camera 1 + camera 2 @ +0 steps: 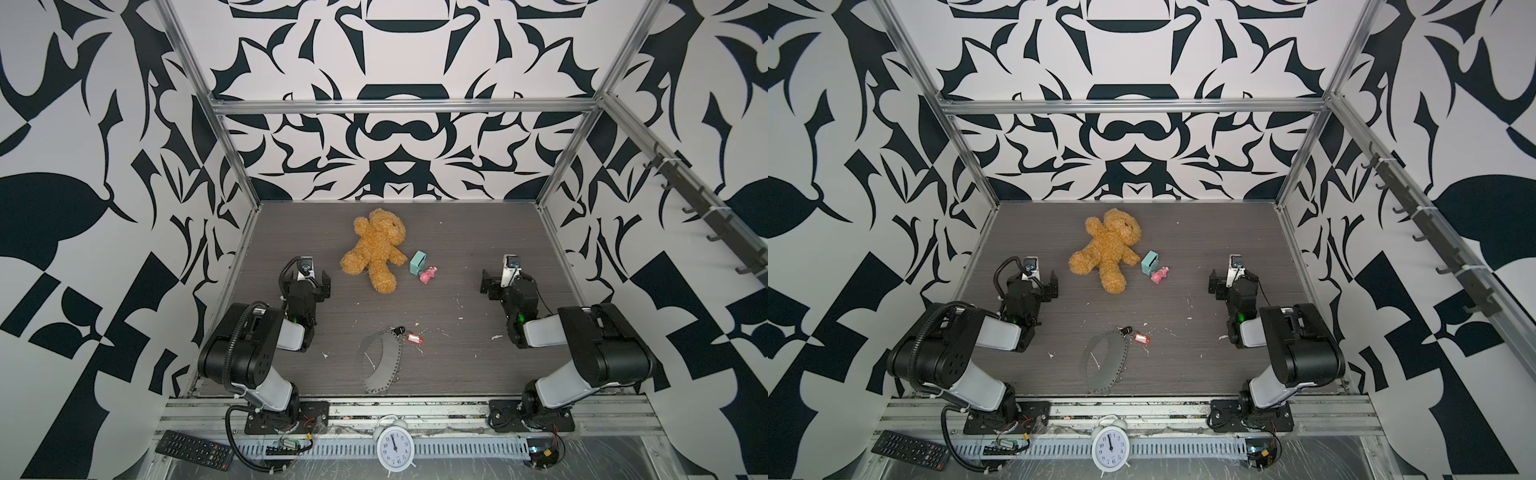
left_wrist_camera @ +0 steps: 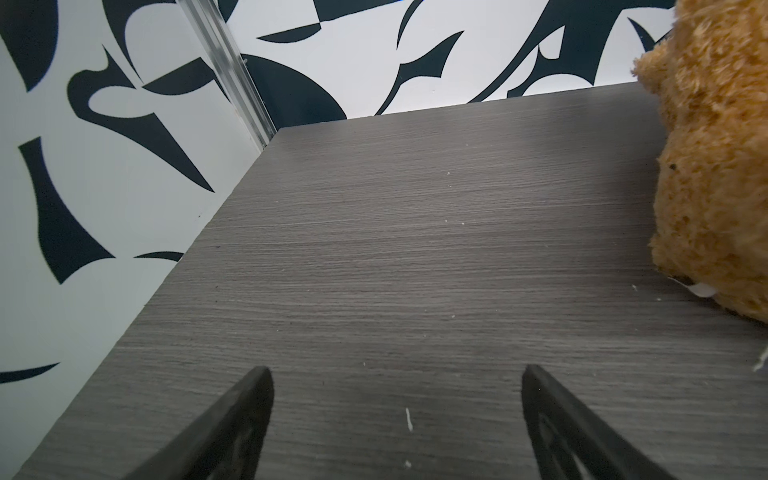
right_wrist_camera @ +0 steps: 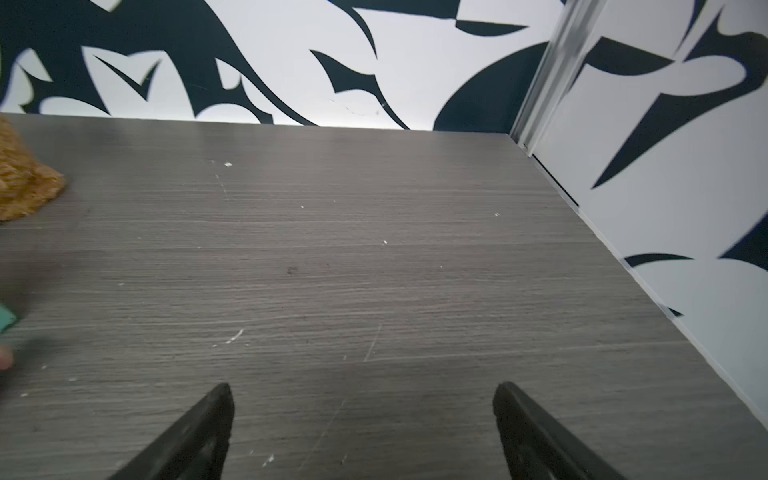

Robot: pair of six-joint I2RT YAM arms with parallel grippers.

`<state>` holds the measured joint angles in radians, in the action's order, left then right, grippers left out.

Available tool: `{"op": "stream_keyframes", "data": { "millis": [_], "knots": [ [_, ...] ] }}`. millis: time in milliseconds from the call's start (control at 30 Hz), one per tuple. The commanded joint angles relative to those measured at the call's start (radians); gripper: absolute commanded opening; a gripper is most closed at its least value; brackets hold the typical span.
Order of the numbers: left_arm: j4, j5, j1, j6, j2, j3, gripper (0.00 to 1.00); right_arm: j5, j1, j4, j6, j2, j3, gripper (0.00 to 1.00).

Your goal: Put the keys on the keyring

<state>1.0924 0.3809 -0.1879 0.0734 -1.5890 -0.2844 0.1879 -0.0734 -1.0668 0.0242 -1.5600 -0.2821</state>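
Our left jaws and right jaws both stand wide and empty over bare table (image 2: 374,249), well apart from the work. The red tag (image 1: 416,338) and black fob (image 1: 400,331) lie by the keyring (image 1: 392,331) at the end of the strap (image 1: 380,361). Whether they are threaded we cannot tell. An off-centre pinch could skid the light tag or drag the strap.

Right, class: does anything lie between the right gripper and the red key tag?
Nothing visible does. The right gripper is open over bare table; the red tag lies beside the strap towards the front, and the teddy bear sits off that line.
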Motion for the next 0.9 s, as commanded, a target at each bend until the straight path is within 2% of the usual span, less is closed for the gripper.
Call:
{"op": "stream_keyframes", "data": {
  "millis": [0, 133, 233, 333, 867],
  "knots": [
    [0.008, -0.011, 0.005, -0.013, 0.000, -0.019, 0.99, 0.162, 0.001, -0.020, 0.070, 0.011, 0.026, 0.99],
    [0.018, -0.011, 0.005, -0.012, -0.004, -0.019, 0.99, 0.143, 0.000, 0.056, 0.063, 0.011, -0.017, 0.99],
    [0.020, -0.012, 0.007, -0.012, -0.004, -0.018, 0.99, 0.031, -0.018, 0.140, -0.010, 0.003, -0.067, 0.99],
    [0.018, -0.013, 0.006, -0.012, -0.004, -0.019, 0.99, -0.036, -0.020, 0.131, -0.031, 0.005, -0.060, 0.99],
    [-0.041, -0.045, 0.030, -0.036, 0.001, -0.043, 0.99, -0.041, -0.020, 0.150, -0.041, 0.006, -0.072, 1.00]
  ]
}}
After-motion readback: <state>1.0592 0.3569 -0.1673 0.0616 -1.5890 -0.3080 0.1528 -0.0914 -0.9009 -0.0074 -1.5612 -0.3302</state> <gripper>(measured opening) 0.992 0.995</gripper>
